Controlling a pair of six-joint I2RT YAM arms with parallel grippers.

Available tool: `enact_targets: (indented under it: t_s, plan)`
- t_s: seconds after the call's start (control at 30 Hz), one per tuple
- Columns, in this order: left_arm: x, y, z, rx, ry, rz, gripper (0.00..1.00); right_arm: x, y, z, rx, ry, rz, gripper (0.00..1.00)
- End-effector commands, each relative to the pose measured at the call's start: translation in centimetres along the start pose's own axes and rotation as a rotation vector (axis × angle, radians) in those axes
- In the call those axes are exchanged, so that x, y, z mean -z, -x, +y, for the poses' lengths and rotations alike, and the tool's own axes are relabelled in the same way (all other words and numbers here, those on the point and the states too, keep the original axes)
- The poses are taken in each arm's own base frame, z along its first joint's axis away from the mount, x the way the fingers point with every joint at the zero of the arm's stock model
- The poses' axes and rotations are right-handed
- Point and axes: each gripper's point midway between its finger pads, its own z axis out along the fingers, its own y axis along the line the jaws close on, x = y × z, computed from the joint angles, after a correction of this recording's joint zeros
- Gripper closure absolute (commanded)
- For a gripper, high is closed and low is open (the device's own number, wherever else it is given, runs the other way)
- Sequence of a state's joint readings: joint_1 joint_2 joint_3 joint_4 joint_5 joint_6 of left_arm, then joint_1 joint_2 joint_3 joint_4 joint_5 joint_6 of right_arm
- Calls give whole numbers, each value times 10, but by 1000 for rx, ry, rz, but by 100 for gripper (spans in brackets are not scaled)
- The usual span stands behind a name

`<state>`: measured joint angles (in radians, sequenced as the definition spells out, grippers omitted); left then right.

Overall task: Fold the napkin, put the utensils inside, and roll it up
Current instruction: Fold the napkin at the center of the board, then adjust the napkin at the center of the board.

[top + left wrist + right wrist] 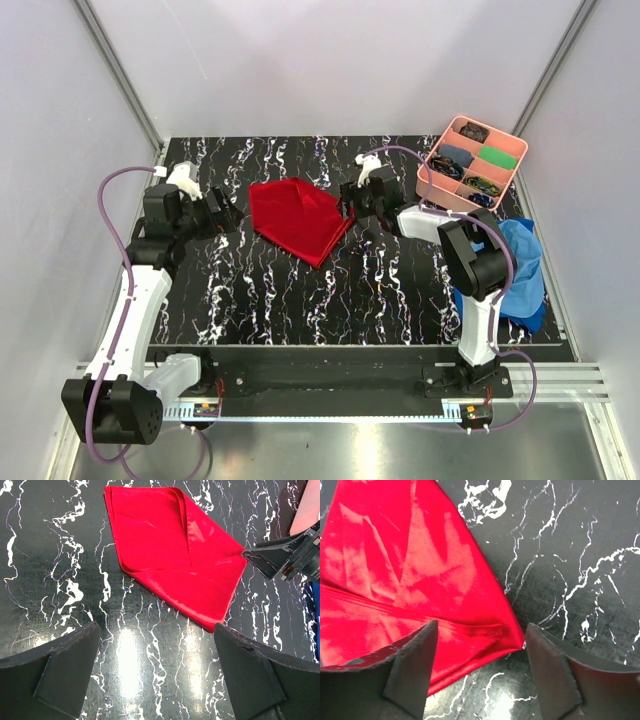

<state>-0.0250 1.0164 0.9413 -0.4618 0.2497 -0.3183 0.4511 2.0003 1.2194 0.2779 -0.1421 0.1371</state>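
The red napkin (pixel 295 218) lies folded flat on the black marbled table, with its layered edges showing in the left wrist view (pixel 175 560). My left gripper (pixel 228 213) hovers just left of it, wide open (pixel 156 627) over bare table. My right gripper (pixel 352 205) is at the napkin's right corner, open (pixel 481 625). That corner (pixel 510 640) lies on the table between the fingers, and neither finger touches it. The right gripper's fingers (pixel 280 555) also show in the left wrist view. The utensils are out of view.
A pink compartment tray (pixel 425 180) holding small dark and green items stands at the back right. A blue cloth (pixel 520 265) lies at the table's right edge beside the right arm. White walls close in the table on three sides.
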Motion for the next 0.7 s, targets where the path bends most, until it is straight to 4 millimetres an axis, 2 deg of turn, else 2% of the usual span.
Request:
enact_targets:
  t_s: [0.0, 0.03, 0.1, 0.13, 0.17, 0.33, 0.5, 0.53, 0.67]
  plan:
    - [0, 10, -5, -20, -22, -39, 1, 9, 37, 1, 21, 31, -58, 17]
    - [0, 11, -5, -20, -22, -43, 1, 7, 42, 2, 26, 46, -54, 16]
    - [0, 10, -5, -20, -22, -39, 1, 6, 34, -1, 17, 63, 6, 14]
    - [0, 11, -6, -21, -23, -44, 1, 5, 40, -6, 12, 63, 6, 14]
    - [1, 11, -6, -23, -23, -44, 1, 3, 31, -12, -7, 60, 39, 14]
    - [1, 11, -5, -21, -22, -44, 1, 1, 21, -25, -101, 129, 91, 14]
    - [1, 11, -7, -19, -29, -40, 1, 0, 11, -8, -165, 313, 158, 15]
    - [1, 11, -7, -18, -29, -40, 1, -2, 2, -9, -180, 317, 187, 15]
    - [0, 9, -7, -16, -30, -35, 1, -7, -4, -10, -177, 326, 201, 15]
